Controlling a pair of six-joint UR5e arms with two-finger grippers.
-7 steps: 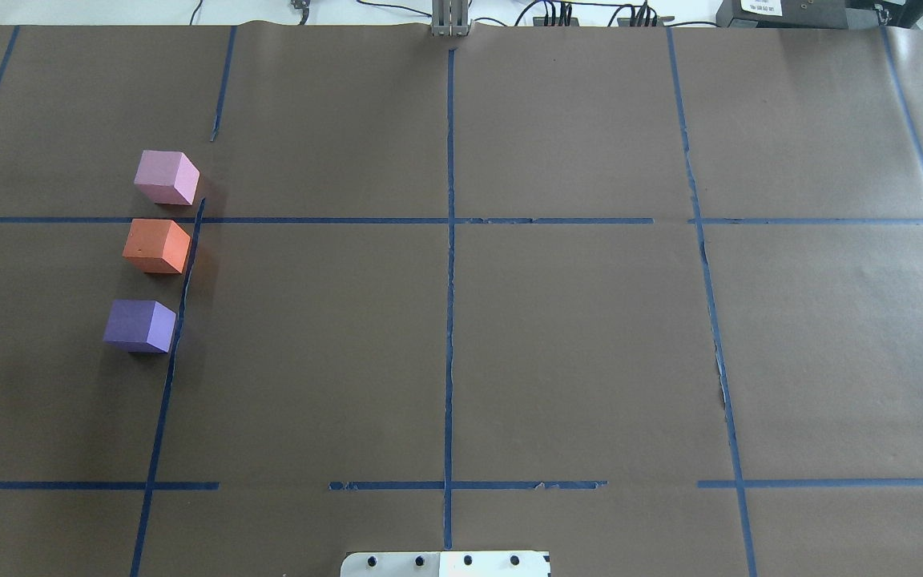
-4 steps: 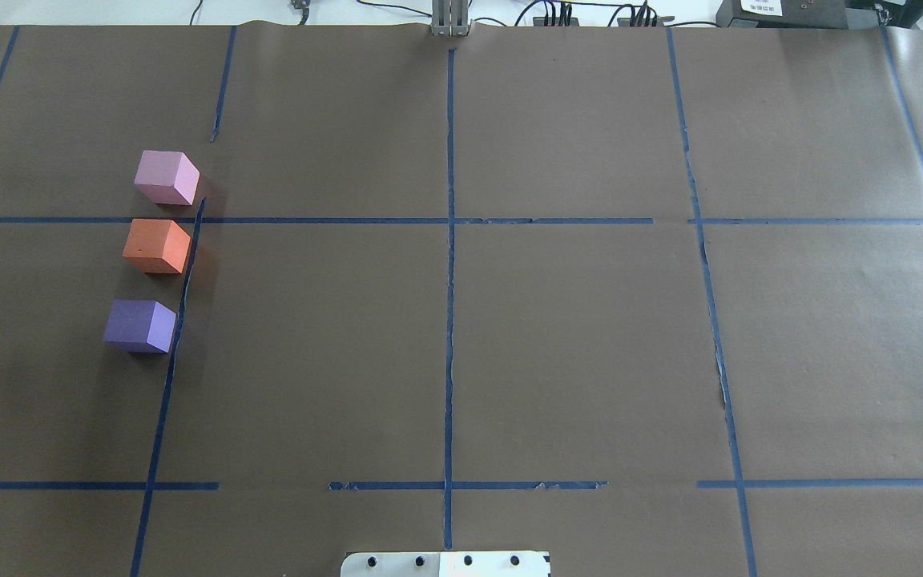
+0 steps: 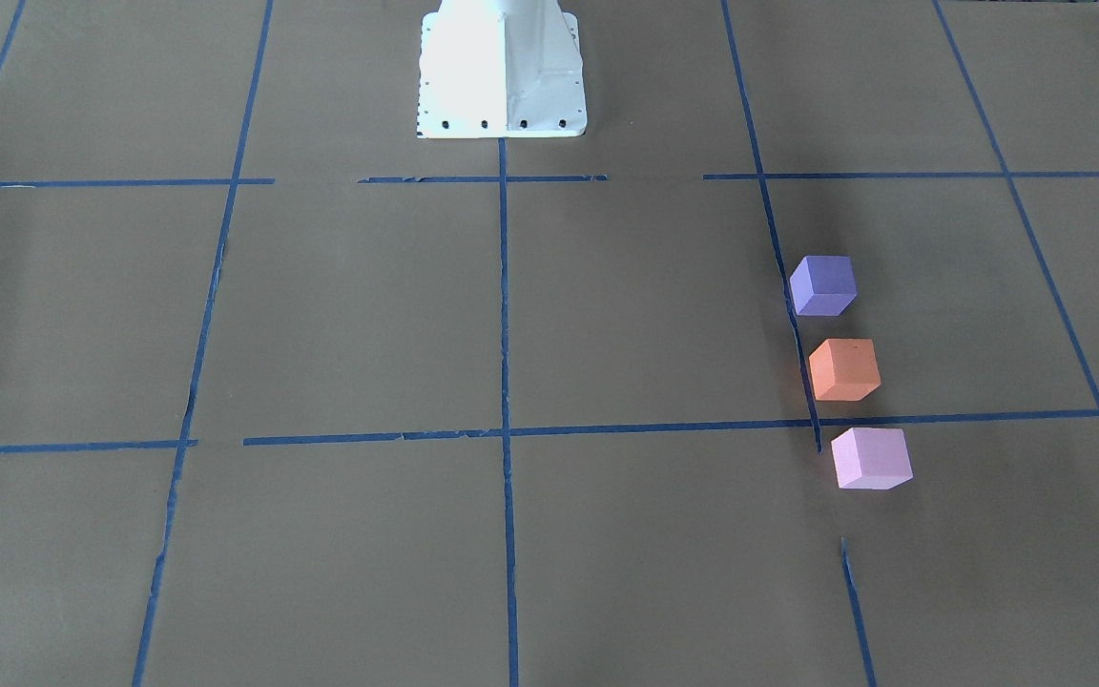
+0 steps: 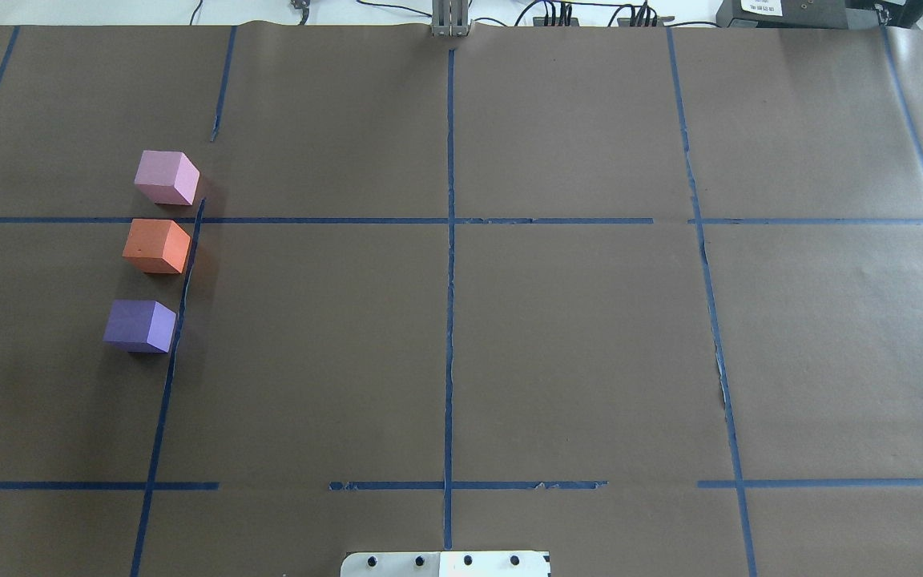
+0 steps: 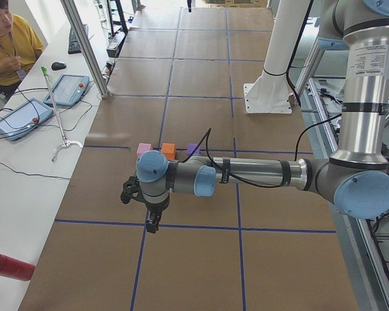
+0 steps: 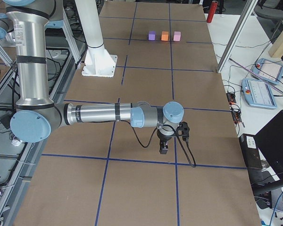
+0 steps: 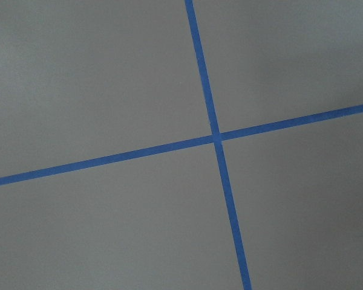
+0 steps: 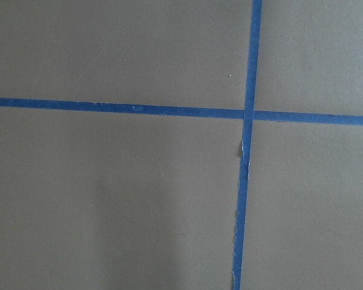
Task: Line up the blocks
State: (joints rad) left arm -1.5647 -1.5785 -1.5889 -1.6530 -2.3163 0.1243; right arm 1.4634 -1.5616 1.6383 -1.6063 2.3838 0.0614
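blocks [image 4: 157, 246] in gapped row beside tape line [image 4: 163, 401] | left tool [image 5: 152, 224], right tool [image 6: 163, 148] distant; width cannot tell

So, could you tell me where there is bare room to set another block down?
Crowded only at left: pale pink foam cube, orange foam cube, violet foam cube, narrow gaps between. Right of the blue tape line beside them, the brown paper is bare.

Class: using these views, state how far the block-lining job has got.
Done: the pink block, orange block and purple block sit in one row, apart, beside a tape line. In hand: nothing; the left tool and right tool hang away from the row. Left: apparently nothing, perhaps evening the gaps.
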